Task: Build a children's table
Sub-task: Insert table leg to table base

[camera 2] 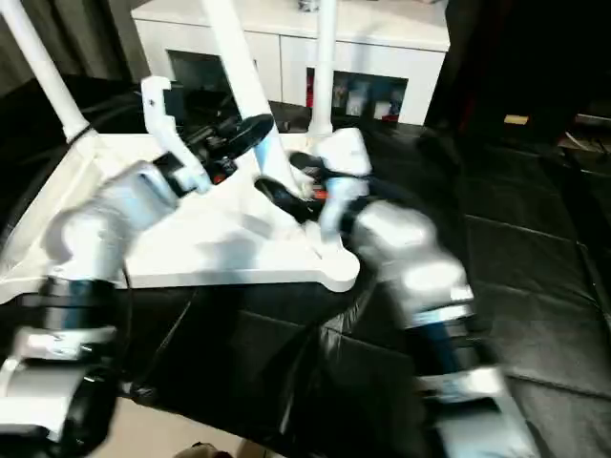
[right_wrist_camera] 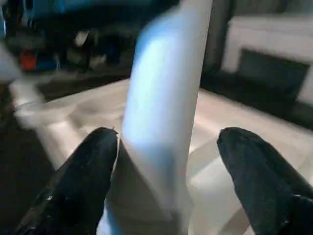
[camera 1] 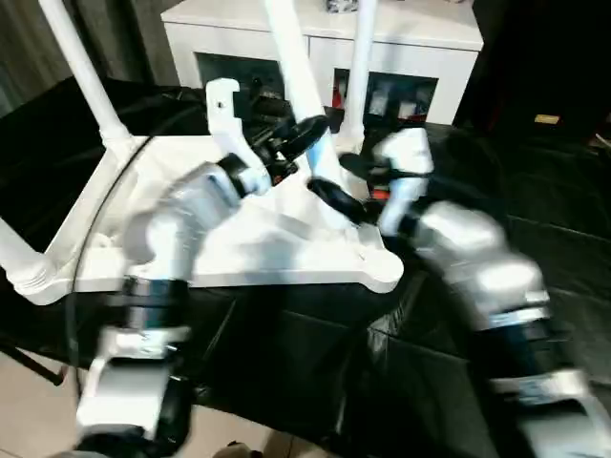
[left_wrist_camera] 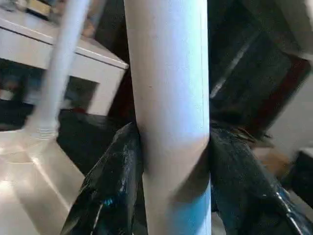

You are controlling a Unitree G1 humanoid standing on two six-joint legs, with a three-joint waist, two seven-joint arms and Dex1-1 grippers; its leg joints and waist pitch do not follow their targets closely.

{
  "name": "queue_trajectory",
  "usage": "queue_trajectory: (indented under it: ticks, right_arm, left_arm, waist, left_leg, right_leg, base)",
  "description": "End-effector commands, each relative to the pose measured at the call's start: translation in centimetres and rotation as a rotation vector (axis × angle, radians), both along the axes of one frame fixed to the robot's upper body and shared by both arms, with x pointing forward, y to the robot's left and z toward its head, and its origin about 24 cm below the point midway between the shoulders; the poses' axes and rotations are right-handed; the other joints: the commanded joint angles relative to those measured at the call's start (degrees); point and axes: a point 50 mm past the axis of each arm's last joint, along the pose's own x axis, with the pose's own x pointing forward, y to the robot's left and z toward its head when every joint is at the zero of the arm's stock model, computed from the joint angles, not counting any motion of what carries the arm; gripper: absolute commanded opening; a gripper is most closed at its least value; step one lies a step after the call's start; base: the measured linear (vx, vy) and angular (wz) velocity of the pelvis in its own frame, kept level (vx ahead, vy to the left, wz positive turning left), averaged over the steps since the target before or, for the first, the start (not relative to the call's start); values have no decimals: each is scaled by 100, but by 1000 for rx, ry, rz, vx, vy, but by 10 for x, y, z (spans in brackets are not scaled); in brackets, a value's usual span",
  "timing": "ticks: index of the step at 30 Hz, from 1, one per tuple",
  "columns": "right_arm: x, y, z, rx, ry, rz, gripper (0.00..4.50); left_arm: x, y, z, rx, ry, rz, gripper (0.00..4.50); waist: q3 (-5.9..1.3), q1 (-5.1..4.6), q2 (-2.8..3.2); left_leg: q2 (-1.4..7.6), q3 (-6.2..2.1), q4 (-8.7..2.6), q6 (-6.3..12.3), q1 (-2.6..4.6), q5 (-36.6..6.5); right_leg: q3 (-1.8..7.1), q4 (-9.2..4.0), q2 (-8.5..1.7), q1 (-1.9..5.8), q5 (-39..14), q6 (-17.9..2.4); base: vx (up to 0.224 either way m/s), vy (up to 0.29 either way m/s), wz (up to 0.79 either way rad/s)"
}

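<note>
Left wrist view: left gripper [left_wrist_camera: 173, 196] clamps a white leg [left_wrist_camera: 168, 98], fingers [left_wrist_camera: 115, 186] on both sides. Right gripper [right_wrist_camera: 164, 147] straddles the same leg, apparently, one finger off it. Upturned tabletop [camera 1: 258, 253] beneath both.

Head cameras look down; wrist cameras sit close to one leg [left_wrist_camera: 168, 122].

Black-covered surface [camera 1: 516, 248] carries upturned white tabletop [camera 1: 258, 253], legs upright in sockets
</note>
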Motion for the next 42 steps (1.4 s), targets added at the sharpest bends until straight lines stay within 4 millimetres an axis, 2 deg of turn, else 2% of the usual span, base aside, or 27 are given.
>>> queue_trajectory:
  ticks: [1,4,9,13,18,25,28,29,33,42]
  right_arm:
    - [-6,-5,9,28,47,87,352]
    - [-9,-11,15,67,89,127,352]
    - [-11,-14,21,112,125,151,352]
    - [-12,-14,21,99,152,171,352]
    - [-15,-14,17,72,188,193,352]
    - [-17,-13,14,61,207,206,276]
    - [-18,-13,14,57,213,212,262]
    - [-19,-13,13,53,215,215,241]
    - [-20,-12,12,50,221,227,210]
    - [-22,-9,12,76,231,250,191]
  left_arm:
    - [-9,-8,19,4,-69,-134,188]
    - [-17,-9,19,25,-79,-223,187]
    - [-25,-13,18,63,-104,-324,187]
    - [-27,-14,16,94,-114,-351,186]
    - [-28,-13,17,111,-137,-366,186]
    - [-28,-12,16,115,-147,-370,186]
    - [-29,-12,16,115,-151,-372,186]
    - [-29,-12,16,115,-152,-373,186]
    - [-29,-12,15,112,-152,-379,186]
    - [-29,-12,15,103,-145,-377,186]
  waist:
    - [-458,25,-62]
    - [-463,56,-48]
    - [-456,53,-34]
    - [-457,65,-46]
    - [-462,78,-54]
    - [-457,79,-58]
    - [-456,81,-47]
    - [-452,79,-56]
    - [-462,82,-56]
    - [-460,83,-56]
  left_leg:
    - [193,-43,-415,335,71,-727]
    - [199,-52,-419,324,77,-701]
    - [196,-52,-423,219,77,-774]
    - [193,-49,-426,144,84,-786]
    - [191,-49,-423,135,72,-698]
    - [191,-47,-422,125,78,-727]
    - [194,-52,-425,100,79,-769]
    - [193,-50,-426,94,75,-783]
    - [194,-52,-422,103,70,-711]
    - [193,-50,-421,114,72,-723]
  right_leg:
    - [236,-398,-377,377,-1067,-1324]
    - [230,-390,-378,383,-1109,-1325]
    - [226,-411,-373,364,-1325,-1271]
    - [227,-424,-372,359,-1438,-1202]
    - [231,-409,-373,368,-1322,-1193]
    - [228,-420,-372,361,-1386,-1180]
    - [227,-424,-377,358,-1488,-1152]
    - [227,-430,-374,359,-1512,-1140]
    - [229,-416,-374,364,-1407,-1150]
    - [228,-419,-375,362,-1418,-1170]
  base:
    - [0,0,0]
    - [0,0,0]
    - [0,0,0]
    - [0,0,0]
    - [0,0,0]
    - [0,0,0]
    - [0,0,0]
    - [0,0,0]
    - [0,0,0]
    - [0,0,0]
